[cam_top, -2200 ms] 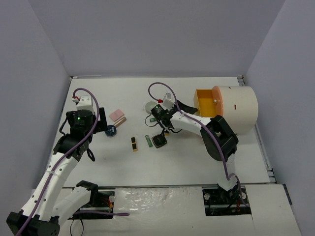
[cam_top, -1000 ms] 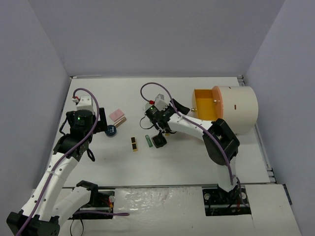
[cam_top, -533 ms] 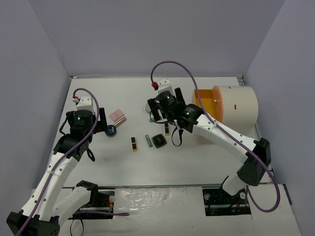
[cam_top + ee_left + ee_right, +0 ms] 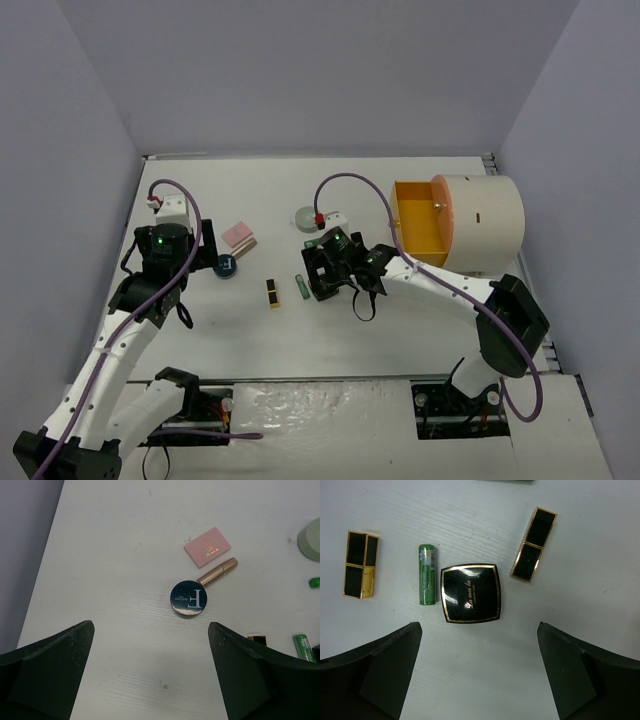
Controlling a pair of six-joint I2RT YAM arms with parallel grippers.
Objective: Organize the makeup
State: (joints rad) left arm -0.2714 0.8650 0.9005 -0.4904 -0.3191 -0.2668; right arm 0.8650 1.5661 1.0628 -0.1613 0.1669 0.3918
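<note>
Makeup lies loose on the white table. My right gripper (image 4: pixel 479 626) is open and hangs over a black gold-edged compact (image 4: pixel 471 593), which sits just ahead of the fingertips. A green tube (image 4: pixel 426 574) lies left of it. One black-gold lipstick (image 4: pixel 360 564) is at the far left and another (image 4: pixel 533 544) at the upper right. In the top view the right gripper (image 4: pixel 325 272) covers that compact. My left gripper (image 4: pixel 151 625) is open and empty, short of a blue compact (image 4: pixel 189 599). Beyond it lie a rose tube (image 4: pixel 217 571) and a pink palette (image 4: pixel 208 547).
A cream drum (image 4: pixel 485 220) lies at the right with its orange drawer (image 4: pixel 420 215) pulled open toward the middle. A pale green round compact (image 4: pixel 306 217) sits behind the right gripper. Grey walls close the table at the left, back and right.
My right gripper has opened wide and has come down and forward from near the drawer to above the black compact. The left arm has not moved.
</note>
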